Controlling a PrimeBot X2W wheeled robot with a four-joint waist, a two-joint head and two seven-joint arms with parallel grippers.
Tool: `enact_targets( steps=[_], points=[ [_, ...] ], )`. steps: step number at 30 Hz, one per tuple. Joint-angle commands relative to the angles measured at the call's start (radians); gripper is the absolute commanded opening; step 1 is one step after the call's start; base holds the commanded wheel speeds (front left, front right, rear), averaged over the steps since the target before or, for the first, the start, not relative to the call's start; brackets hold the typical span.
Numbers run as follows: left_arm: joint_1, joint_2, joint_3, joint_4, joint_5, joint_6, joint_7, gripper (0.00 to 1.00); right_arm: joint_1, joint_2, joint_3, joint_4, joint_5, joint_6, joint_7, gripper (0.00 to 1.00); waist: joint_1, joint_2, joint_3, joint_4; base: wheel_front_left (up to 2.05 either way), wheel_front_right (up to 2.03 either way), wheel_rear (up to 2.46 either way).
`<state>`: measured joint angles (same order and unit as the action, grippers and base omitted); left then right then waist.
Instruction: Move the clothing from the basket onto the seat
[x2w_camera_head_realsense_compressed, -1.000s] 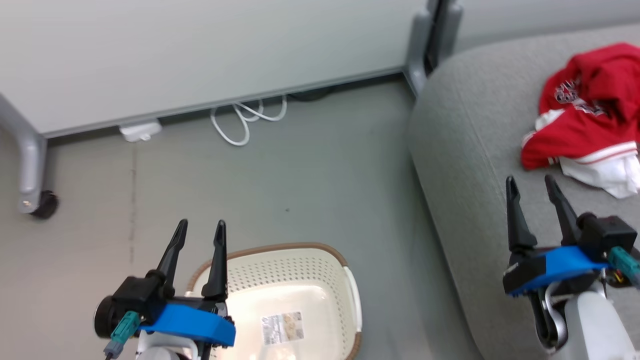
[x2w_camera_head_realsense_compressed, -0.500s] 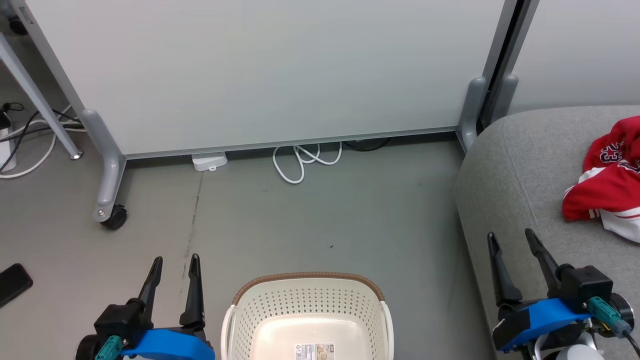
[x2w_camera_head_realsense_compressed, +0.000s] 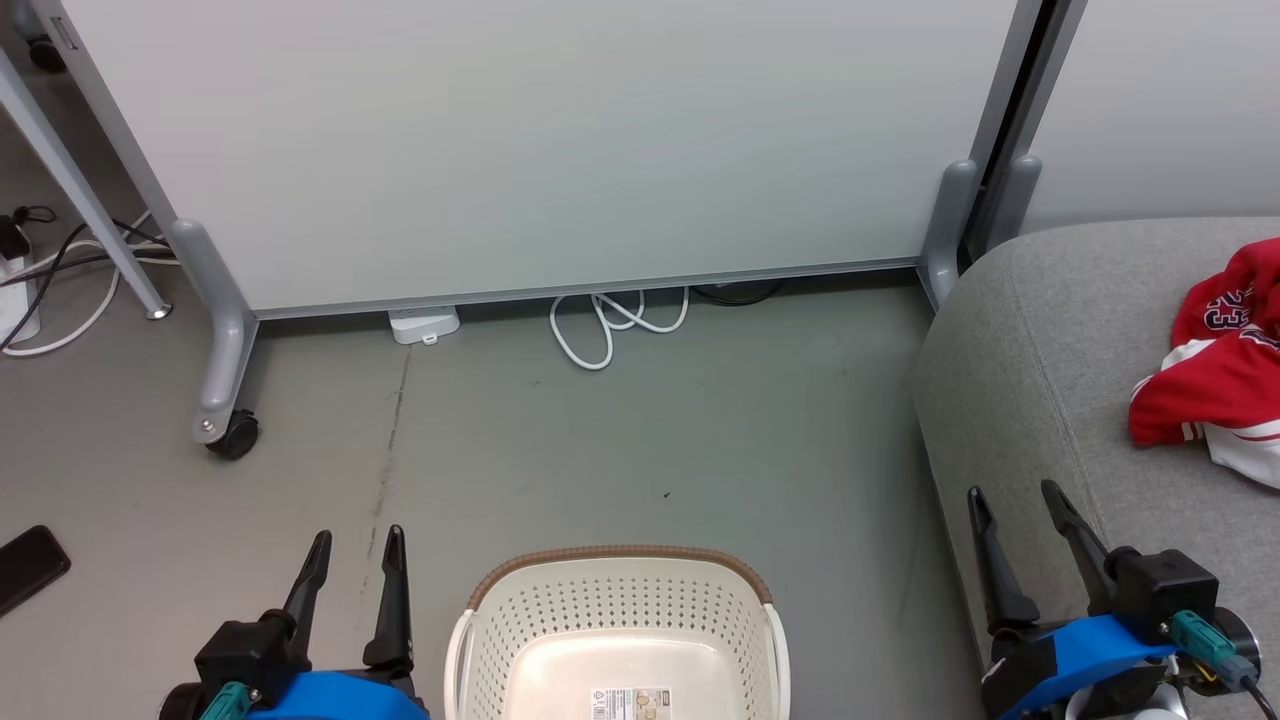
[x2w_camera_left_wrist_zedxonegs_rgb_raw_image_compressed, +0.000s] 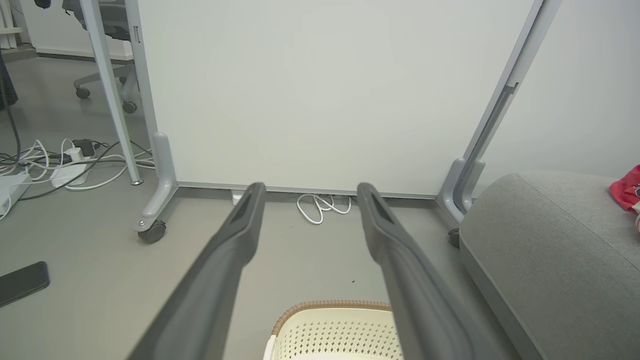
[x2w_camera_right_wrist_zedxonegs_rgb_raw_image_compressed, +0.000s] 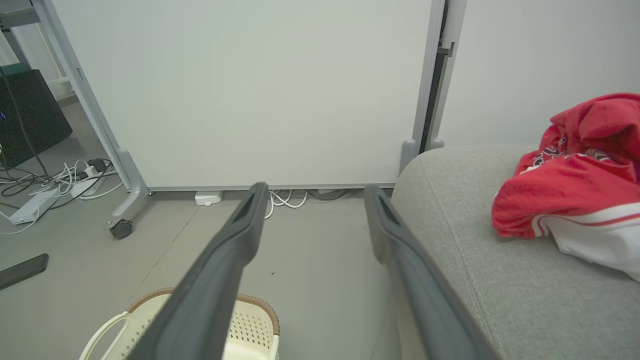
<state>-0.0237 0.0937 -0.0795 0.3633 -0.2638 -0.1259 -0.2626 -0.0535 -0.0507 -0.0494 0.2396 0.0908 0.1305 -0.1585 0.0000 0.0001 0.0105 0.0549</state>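
Red clothing heaped on the grey seat, basket on the floor.
The clothing lies at the right edge of the head view on the seat, seemingly one bundle, though the frame cuts it off. The basket sits at bottom centre, its label sticker showing. The left gripper at lower left and the right gripper at lower right both have their fingers spread, holding nothing.

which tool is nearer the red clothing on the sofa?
Right. The right tool hangs over the near edge of the sofa, with the clothing beyond it to the right. The left tool is over the floor, left of the basket.
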Motion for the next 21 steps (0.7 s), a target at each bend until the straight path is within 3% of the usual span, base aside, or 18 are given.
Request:
enact_targets(
  steps=[1,9,10,15,21],
  points=[
    [-0.003,0.007,-0.001,-0.002,0.0,-0.007,-0.003,1.0,0.008,0.0,0.001,-0.004,0.002,0.001,0.004,1.0,0.0,-0.0001,0.001,0.0,0.0,0.0,0.0],
    [-0.001,0.011,-0.018,0.0,-0.014,-0.007,-0.003,1.0,0.002,0.0,0.002,-0.005,0.0,0.001,0.002,1.0,0.0,-0.0001,0.008,0.001,0.0,0.0,0.0],
    [0.0,0.005,-0.02,0.0,-0.013,0.0,0.0,0.0,0.0,0.0,0.002,0.0,0.0,0.0,0.004,0.0,0.0,-0.0001,0.008,0.001,0.0,0.0,0.0],
    [0.023,-0.008,-0.024,0.036,-0.029,0.001,0.009,0.0,0.007,0.003,-0.001,0.044,0.011,0.0,0.013,0.0,0.0001,-0.0001,0.008,0.001,0.0,0.0,0.0],
    [0.013,-0.011,-0.006,0.022,-0.14,0.0,0.039,0.0,-0.004,0.002,-0.012,0.046,0.137,0.0,0.04,0.0,0.0001,-0.0001,0.008,-0.002,0.0,0.0,0.0]
  ],
)
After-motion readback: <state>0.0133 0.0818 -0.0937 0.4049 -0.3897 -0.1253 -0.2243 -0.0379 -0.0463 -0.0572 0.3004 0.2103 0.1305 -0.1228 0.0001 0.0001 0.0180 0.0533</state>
